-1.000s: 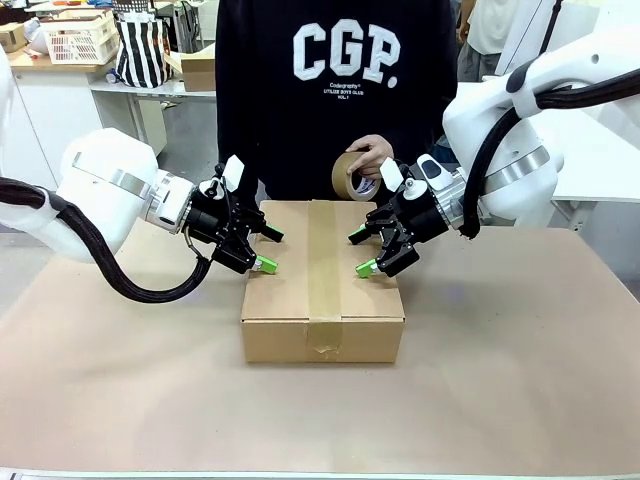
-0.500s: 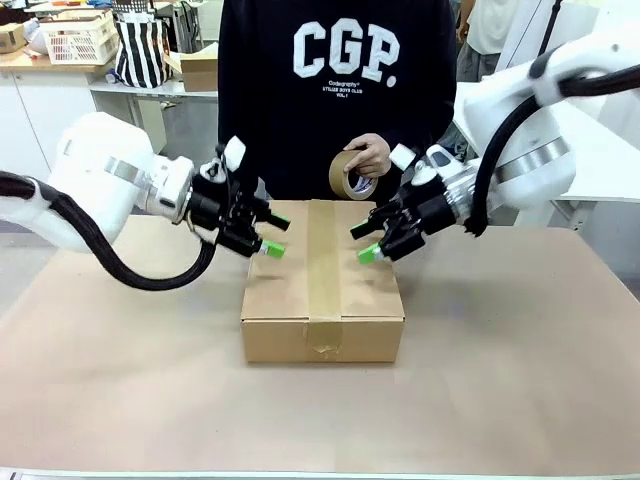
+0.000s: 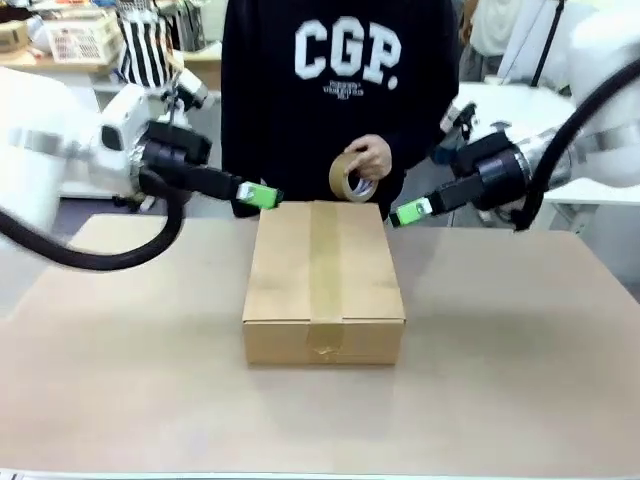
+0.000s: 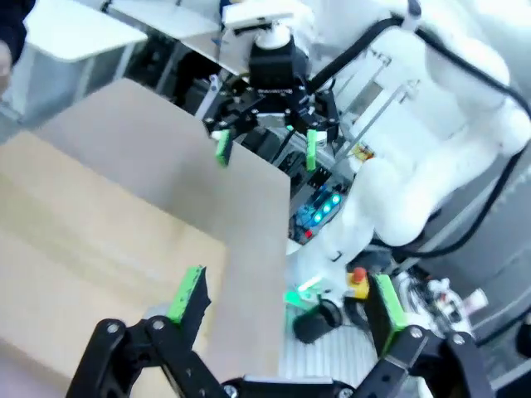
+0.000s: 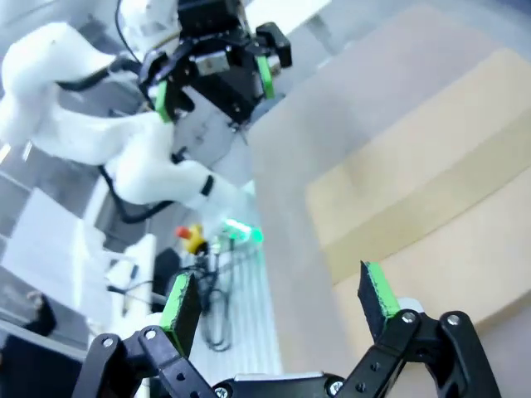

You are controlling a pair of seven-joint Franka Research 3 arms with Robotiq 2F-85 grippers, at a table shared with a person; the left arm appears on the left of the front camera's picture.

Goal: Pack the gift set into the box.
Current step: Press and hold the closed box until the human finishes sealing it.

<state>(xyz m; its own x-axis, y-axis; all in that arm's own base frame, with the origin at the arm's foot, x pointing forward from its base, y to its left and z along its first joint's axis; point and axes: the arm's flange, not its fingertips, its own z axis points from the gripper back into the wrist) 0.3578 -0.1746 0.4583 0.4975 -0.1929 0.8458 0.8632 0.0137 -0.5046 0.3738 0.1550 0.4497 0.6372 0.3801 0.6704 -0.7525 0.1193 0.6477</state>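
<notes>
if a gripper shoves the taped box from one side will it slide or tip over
The box would most likely slide: it is shallow and wide, lying flat on the table, so tipping seems unlikely. The closed flaps with tape along the seam suggest fairly stiff walls. Its weight can't be judged; the contents are hidden.

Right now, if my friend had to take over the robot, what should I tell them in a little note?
Left gripper: open, holding nothing, up in the air by the box's far left corner.
Right gripper: open, holding nothing, up by the box's far right corner.
Box: in the middle of the table, flaps shut, a strip of tape running along its middle seam.
Person's hand: holds a tape roll just behind the box.
Done: box looks closed and taped. What is inside cannot be seen.
Left: probably nothing for the grippers but keeping clear; check the person has finished taping.
</notes>
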